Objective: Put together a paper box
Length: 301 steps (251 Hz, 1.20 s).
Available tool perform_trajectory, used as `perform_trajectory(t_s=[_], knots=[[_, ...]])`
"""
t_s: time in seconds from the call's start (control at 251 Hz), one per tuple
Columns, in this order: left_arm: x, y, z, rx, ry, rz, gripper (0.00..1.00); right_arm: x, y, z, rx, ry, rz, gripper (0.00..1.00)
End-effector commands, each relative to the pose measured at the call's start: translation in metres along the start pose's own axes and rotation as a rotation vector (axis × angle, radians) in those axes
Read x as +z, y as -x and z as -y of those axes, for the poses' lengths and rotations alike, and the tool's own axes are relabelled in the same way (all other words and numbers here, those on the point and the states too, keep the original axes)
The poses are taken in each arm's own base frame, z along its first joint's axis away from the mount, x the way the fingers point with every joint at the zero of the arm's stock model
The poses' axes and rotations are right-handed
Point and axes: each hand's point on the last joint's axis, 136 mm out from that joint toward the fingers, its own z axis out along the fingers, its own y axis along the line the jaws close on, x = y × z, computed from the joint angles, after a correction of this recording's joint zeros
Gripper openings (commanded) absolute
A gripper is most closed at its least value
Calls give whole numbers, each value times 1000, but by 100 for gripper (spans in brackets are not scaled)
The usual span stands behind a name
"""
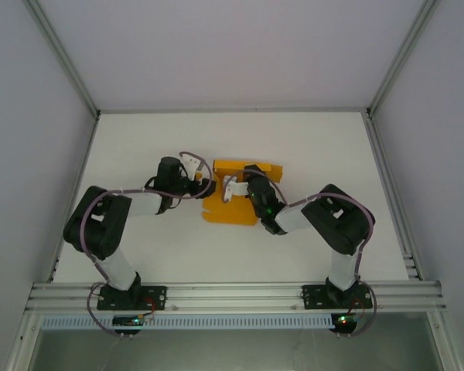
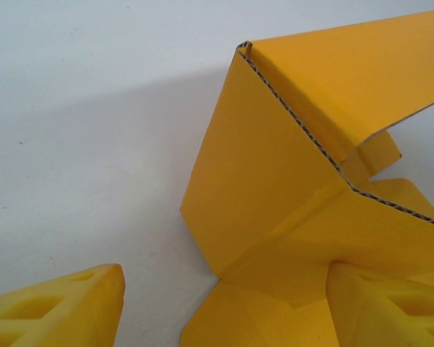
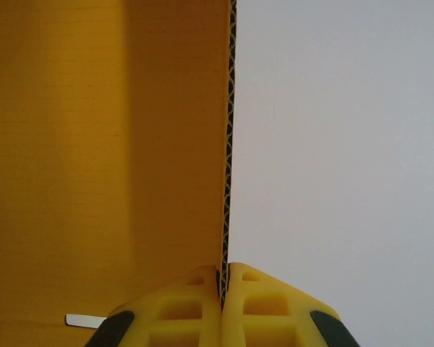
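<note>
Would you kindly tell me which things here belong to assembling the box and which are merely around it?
Belonging to the job: paper box, partly folded; right gripper, shut on its card edge; left gripper, open at a folded panel.
Merely around: white table; aluminium rail along the near edge.

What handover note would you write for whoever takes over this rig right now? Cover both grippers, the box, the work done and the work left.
Box: mid-table, between the two grippers, partly folded.
Left gripper: open at the box's left side, gripping nothing.
Right gripper: shut on the edge of one box panel.
Done: some panels stand folded up along their creases.
Left: it is not yet a closed box; the other flaps probably need folding and tucking in.
</note>
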Motion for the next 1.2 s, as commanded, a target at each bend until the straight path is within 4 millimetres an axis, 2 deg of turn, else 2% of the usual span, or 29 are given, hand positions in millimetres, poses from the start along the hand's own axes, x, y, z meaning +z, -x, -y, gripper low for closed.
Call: perform_trajectory(t_s=[0.0,0.128,0.295,0.511,0.631,0.75,0.834,0.87,1.078,1.197], knots=[[9,17,1,56,6,46,70,-2,1,-16,-23,33,-5,0],[16,18,-3,59,31,56,64,-2,2,-25,-28,70,2,0],[22,24,-1,73,39,93,61,-4,3,-41,-30,134,9,0],[38,28,-3,73,58,92,58,-3,4,-46,-14,171,14,0],[43,33,-4,64,81,111,52,-3,3,-51,3,206,13,0],[46,35,-9,54,131,122,37,-1,1,-52,14,214,5,0],[48,34,-22,35,234,119,14,0,-1,-51,29,213,-4,0],[48,33,-29,16,294,112,0,-1,-2,-51,40,214,-9,0],[38,20,-62,-55,591,130,0,-2,-3,-52,87,220,-28,0],[36,11,-69,-74,661,121,0,-4,-6,-55,94,222,-40,0]])
